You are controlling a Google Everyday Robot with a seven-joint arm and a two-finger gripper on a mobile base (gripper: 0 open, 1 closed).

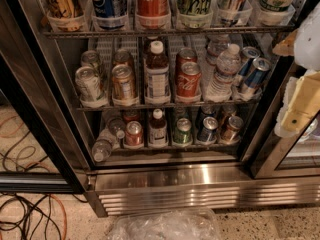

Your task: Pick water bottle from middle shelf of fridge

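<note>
The arm is hanging at the right edge of the frame, outside the open fridge (200, 181). Its pale gripper (300, 104) is sitting about level with the middle shelf (172, 104), angling down toward the lower left and touching nothing on the racks; I cannot tell how far its jaws are standing apart. The water bottle (223, 73) is standing toward the right end of the middle shelf, right of centre in the frame, between a red cola can (188, 80) on its left and two blue cans (252, 74) leaning on its right, well apart from the gripper.
</note>
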